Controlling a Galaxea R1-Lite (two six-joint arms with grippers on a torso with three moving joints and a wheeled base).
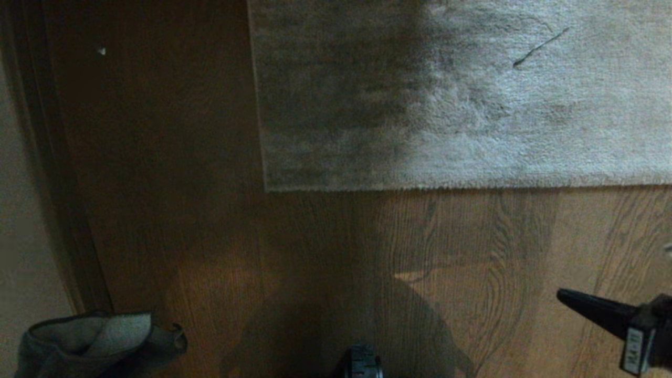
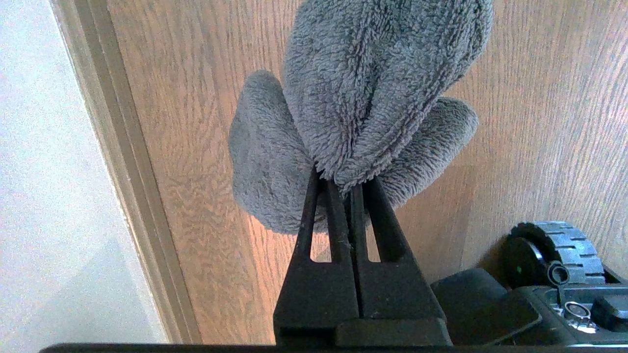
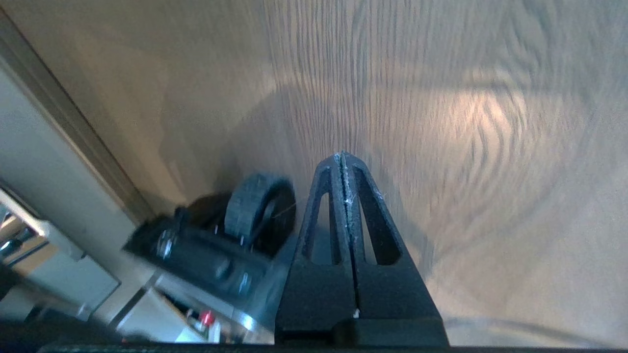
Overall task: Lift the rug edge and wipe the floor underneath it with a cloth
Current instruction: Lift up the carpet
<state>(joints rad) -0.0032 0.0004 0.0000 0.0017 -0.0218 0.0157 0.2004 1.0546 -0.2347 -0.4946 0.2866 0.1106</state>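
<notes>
The light grey rug lies flat across the upper head view, its near hem straight and its corner at the middle left. Brown wood floor spreads in front of it. The dark grey cloth hangs bunched at the lower left, and in the left wrist view my left gripper is shut on the cloth above the floor. My right gripper enters at the lower right, pointing left over the floor, well short of the hem. It is shut with nothing between its fingers.
A wooden skirting strip and pale wall run down the left side. My base's black wheel shows at the bottom middle, also in the left wrist view and right wrist view. A dark thread lies on the rug.
</notes>
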